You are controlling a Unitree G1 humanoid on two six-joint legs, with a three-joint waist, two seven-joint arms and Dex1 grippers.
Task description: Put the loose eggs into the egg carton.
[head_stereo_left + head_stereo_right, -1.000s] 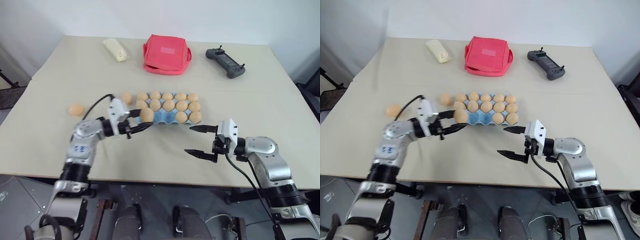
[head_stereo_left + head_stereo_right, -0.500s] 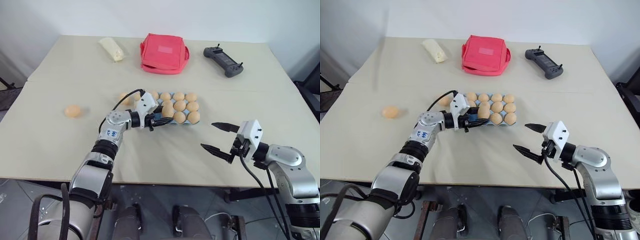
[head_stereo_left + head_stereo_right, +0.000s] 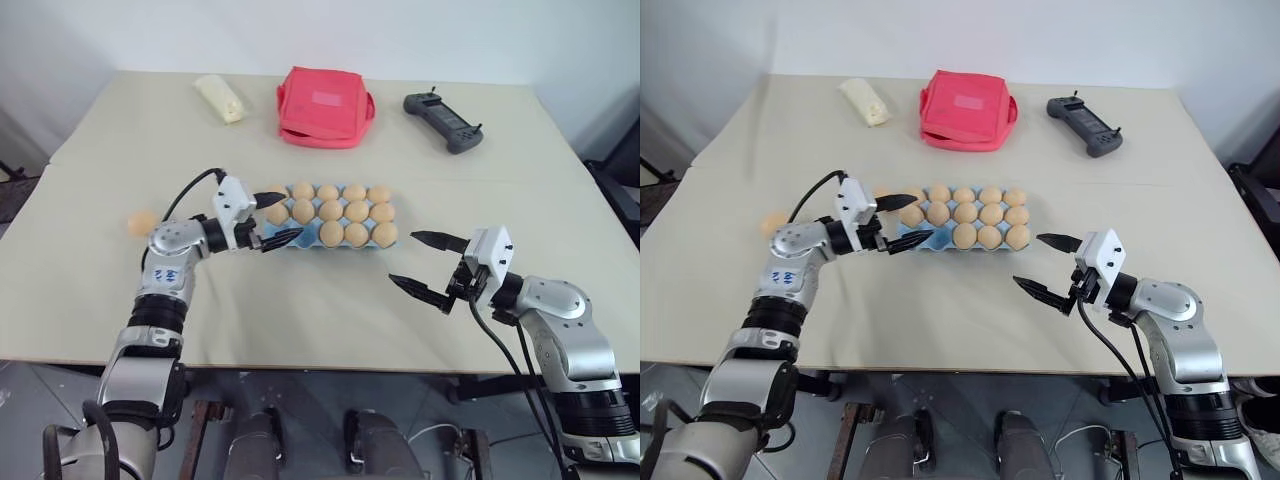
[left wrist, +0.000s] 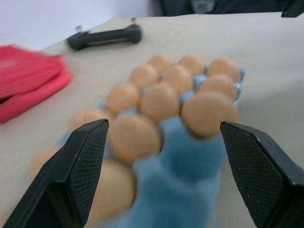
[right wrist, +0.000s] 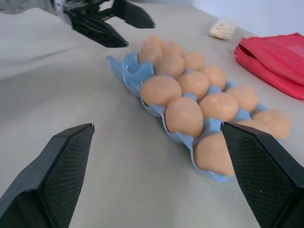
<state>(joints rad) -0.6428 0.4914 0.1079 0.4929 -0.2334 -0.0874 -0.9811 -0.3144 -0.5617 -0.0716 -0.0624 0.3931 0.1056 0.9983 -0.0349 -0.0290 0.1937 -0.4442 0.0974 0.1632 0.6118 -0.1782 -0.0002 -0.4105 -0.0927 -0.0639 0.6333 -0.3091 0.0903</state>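
Observation:
The light blue egg carton (image 3: 312,236) lies mid-table, most cups filled with tan eggs (image 3: 343,212); the front cups at its left end are bare. My left gripper (image 3: 294,214) hovers at that left end, open and holding nothing. One loose egg (image 3: 141,222) rests on the table left of my left arm. Another loose egg (image 3: 881,190) peeks out behind the left gripper at the carton's far left corner. My right gripper (image 3: 401,258) hangs open and holding nothing, in front of and to the right of the carton.
At the back of the table sit a red fabric bag (image 3: 325,105), a cream packet (image 3: 220,97) and a black controller (image 3: 443,120). The table's front edge runs just below both arms.
My left gripper opened, left its egg in the carton's front row and drew back to the left. The right gripper stays open, about where it was.

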